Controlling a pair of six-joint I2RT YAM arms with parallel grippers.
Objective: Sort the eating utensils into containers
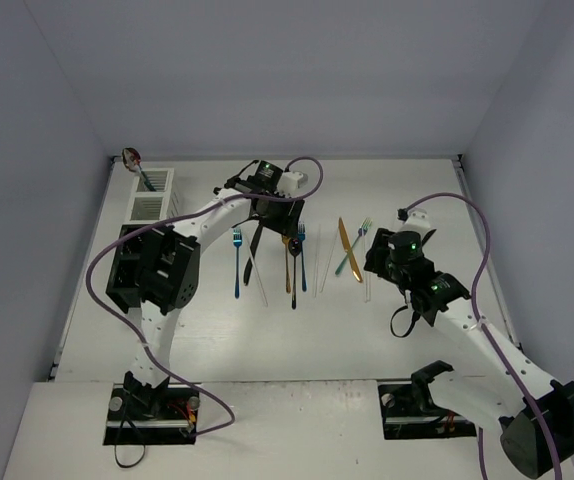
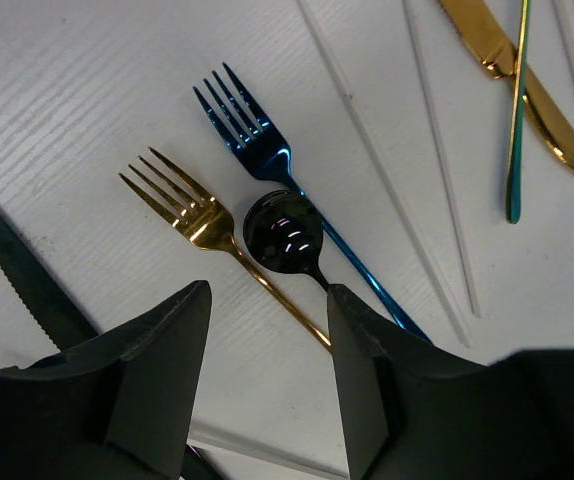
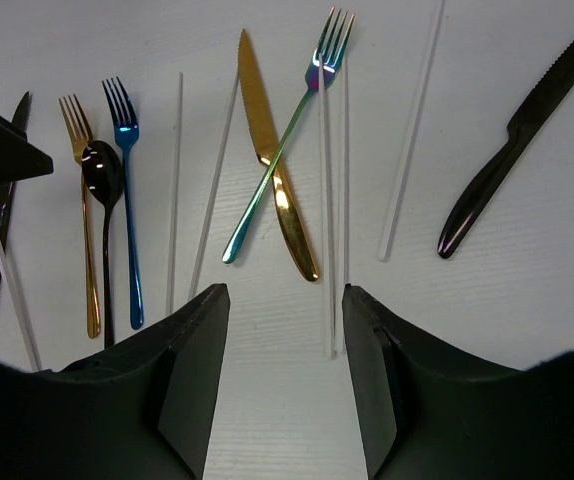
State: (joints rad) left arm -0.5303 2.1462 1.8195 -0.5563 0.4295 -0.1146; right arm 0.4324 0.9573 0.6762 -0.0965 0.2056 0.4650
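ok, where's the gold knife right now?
Right wrist view, centre: the gold knife lies flat on the table just ahead of the right gripper, the teal fork crossed over it, pale chopsticks on either side.

Four forks [image 3: 124, 130], three knives [image 3: 257, 100], two spoons [image 3: 102, 170], perhaps six chopsticks [image 3: 412, 130], four caddies [image 1: 152, 207].

No word, number, brand or sign can be read in any of the views. The cutlery [image 3: 266, 140] shows only plain, shiny surfaces with no stamp or engraving that can be made out. The caddies [image 1: 152, 196] are too small in the overhead view to tell whether they carry any marking.
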